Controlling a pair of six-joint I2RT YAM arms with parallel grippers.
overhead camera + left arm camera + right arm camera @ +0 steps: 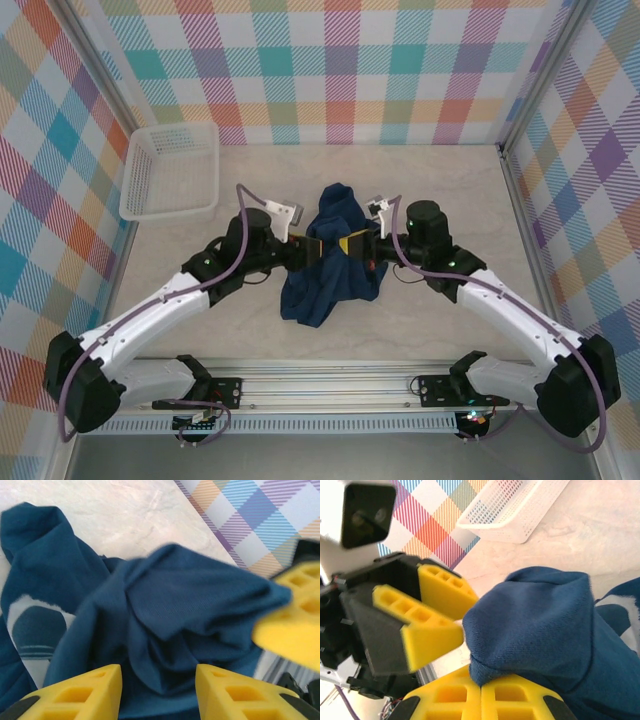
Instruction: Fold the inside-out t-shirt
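The inside-out t-shirt (330, 272) is a dark navy bundle in the middle of the table, part of it lifted into a peak between the two grippers. A pale print shows on it at the left of the left wrist view (35, 630). My right gripper (481, 687) is shut on a fold of the navy cloth (545, 620) and comes in from the right (352, 243). My left gripper (158, 690) stands open, its yellow fingers apart, with the cloth (190, 600) just beyond them. It faces the right gripper from the left (312, 248).
A white mesh basket (170, 170) sits at the back left of the table, and its rim also appears in the right wrist view (510, 510). Chequered walls (560, 150) close in the sides and back. A metal rail (330, 420) runs along the near edge.
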